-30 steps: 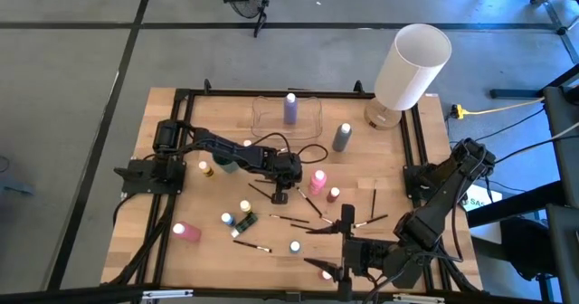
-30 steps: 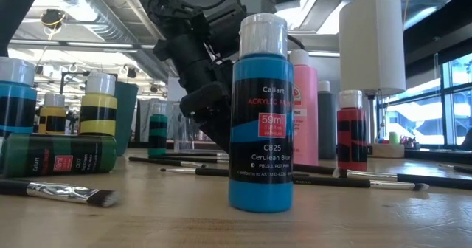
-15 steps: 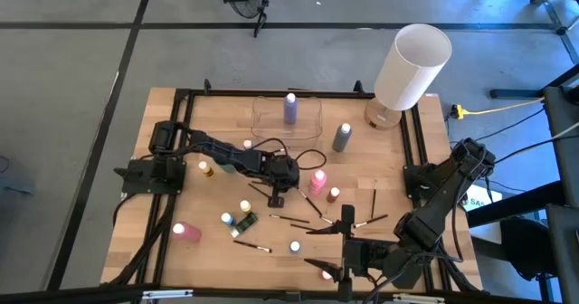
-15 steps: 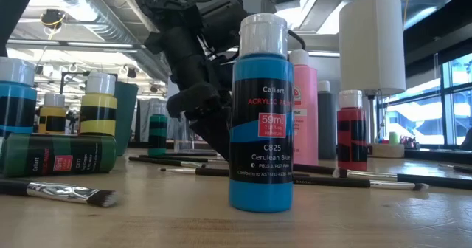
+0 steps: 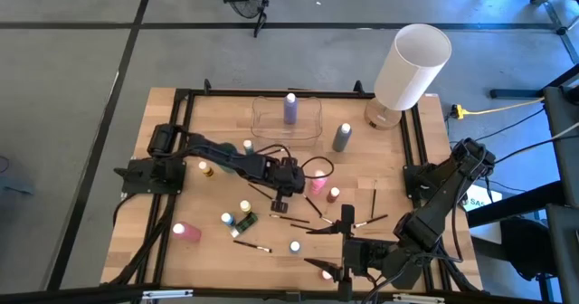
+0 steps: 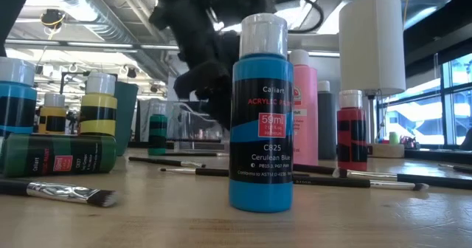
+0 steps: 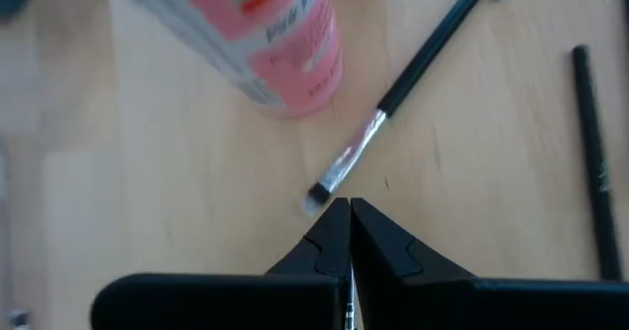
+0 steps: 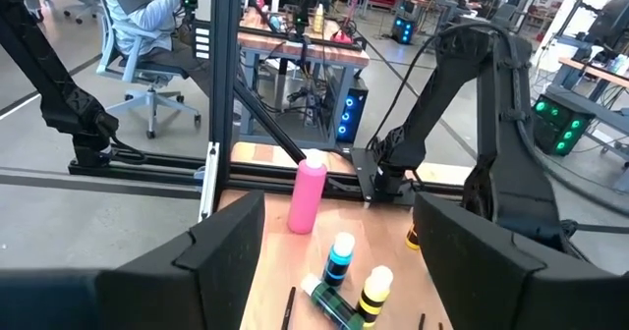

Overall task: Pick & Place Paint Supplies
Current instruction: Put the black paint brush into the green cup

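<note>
Left gripper point(image 7: 349, 212) moved up near pink bottle point(image 7: 260, 40) (fingers closed).

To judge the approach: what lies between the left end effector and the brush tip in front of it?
Only bare wood, in the left wrist view: the shut left end effector is just short of the brush bristles.

bright even daylight; soft shadows; left wrist view blurred; low view background hazy

Grey concrete floor point(image 5: 72, 114); windows point(image 6: 457, 108) bright beyond.
</note>
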{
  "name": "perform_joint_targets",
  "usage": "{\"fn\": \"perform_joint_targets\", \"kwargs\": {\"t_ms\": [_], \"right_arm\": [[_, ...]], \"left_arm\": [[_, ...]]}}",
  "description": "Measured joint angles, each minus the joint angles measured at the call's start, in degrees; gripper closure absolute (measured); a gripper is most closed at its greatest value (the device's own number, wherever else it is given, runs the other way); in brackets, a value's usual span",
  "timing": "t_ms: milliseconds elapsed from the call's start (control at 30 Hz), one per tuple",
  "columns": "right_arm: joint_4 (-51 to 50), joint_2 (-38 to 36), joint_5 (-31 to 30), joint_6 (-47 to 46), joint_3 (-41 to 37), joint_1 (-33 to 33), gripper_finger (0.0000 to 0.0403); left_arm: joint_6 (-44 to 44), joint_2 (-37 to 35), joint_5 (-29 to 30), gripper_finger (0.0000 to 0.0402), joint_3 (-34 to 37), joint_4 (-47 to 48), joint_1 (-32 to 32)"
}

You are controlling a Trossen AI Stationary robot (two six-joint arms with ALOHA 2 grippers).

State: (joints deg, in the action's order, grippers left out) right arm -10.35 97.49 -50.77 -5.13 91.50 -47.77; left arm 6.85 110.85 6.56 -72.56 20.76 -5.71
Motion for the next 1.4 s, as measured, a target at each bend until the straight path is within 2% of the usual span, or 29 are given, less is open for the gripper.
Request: {"fn": "perform_joint_targets", "kwargs": {"t_ms": [100,267,400,567,700,867,1067,1200,1300,1400], "right_arm": [[-0.1,0.0,0.0,0.0,0.0,0.0,0.0139],[-0.2,0.0,0.0,0.0,0.0,0.0,0.0139],[-0.1,0.2,0.3,-0.2,0.0,0.0,0.0139],[-0.7,0.8,2.0,-1.0,0.0,0.2,0.0139],[-1.2,0.9,2.1,-1.9,0.0,0.2,0.0139],[-1.5,0.9,3.8,-2.1,0.0,0.1,0.0139],[-0.5,2.5,4.5,-2.1,0.0,0.1,0.0139],[0.3,3.7,4.5,-1.7,0.0,0.2,0.0139],[0.3,4.2,4.5,-1.7,0.0,0.4,0.0139],[0.4,4.5,4.4,-1.7,0.0,0.5,0.0139]], "left_arm": [[1.3,-0.3,0.8,0.0400,-2.8,2.1,-0.4],[3.8,-0.8,8.2,0.0400,-7.0,5.2,-2.1],[6.1,-3.7,11.3,0.0400,-7.7,5.2,-3.4],[6.0,-12.4,16.3,0.0400,-7.5,9.4,-4.0],[5.9,-21.7,16.3,0.0400,-5.2,9.8,-4.0],[6.0,-35.2,14.1,0.0400,0.5,6.6,-2.9],[4.6,-54.4,6.3,0.0400,11.9,-3.7,-0.8],[4.4,-66.3,3.6,0.0400,20.3,-13.8,-1.0],[4.4,-72.4,0.9,0.0400,27.0,-22.5,-0.9],[6.0,-76.6,1.0,0.0400,34.6,-29.9,-0.9]]}}
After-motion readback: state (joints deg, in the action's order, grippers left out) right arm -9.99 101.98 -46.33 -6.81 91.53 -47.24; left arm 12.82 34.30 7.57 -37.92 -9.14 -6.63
